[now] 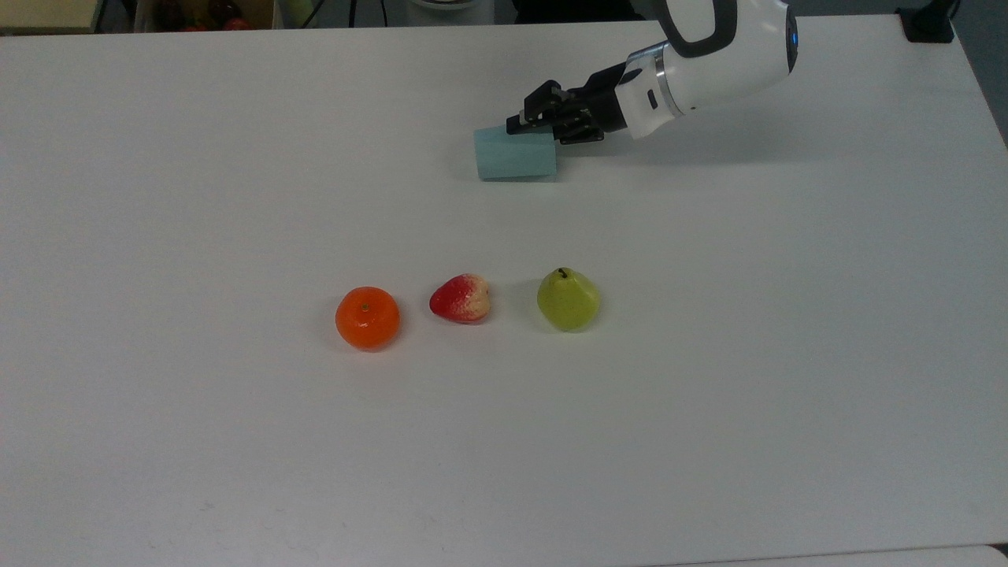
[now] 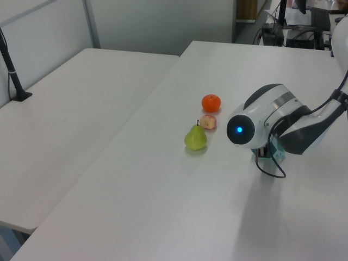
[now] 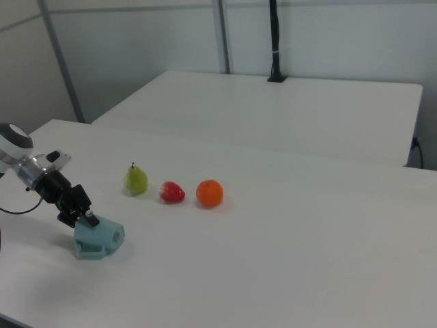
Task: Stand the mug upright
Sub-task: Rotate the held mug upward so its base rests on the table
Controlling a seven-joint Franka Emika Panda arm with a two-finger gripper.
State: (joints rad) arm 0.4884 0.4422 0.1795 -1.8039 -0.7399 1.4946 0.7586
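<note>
White arm — seemingly black fingers

**Colours on the white table**

The mug is pale teal-blue. The orange is bright orange, the strawberry red fading to cream (speckled), the pear yellow-green. The gripper is black, the arm white.

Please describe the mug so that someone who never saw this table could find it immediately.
On the white table, three fruits form a row. Beyond them in the top view, at the gripper, lies the mug on its side. It is the one pale blue, flat-sided thing.
</note>
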